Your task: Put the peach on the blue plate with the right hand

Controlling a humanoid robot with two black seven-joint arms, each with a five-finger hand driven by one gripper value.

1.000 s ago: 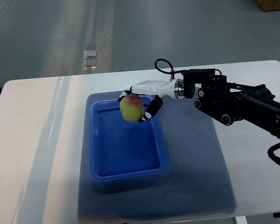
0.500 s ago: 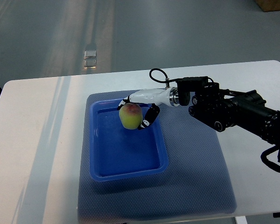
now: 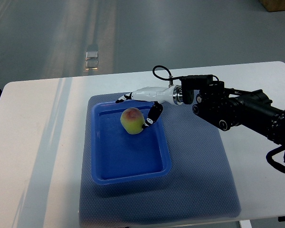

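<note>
The round yellow-green peach (image 3: 132,121) sits in the far part of the rectangular blue plastic plate (image 3: 128,172), which lies on the grey-blue fabric mat (image 3: 199,175); the white-and-black right hand (image 3: 145,99) is just beyond it.

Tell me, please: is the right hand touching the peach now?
Cannot tell. In the top view the right hand has spread fingers, and a thumb tip meets the edge of the peach, but no gap or contact shows plainly.
</note>
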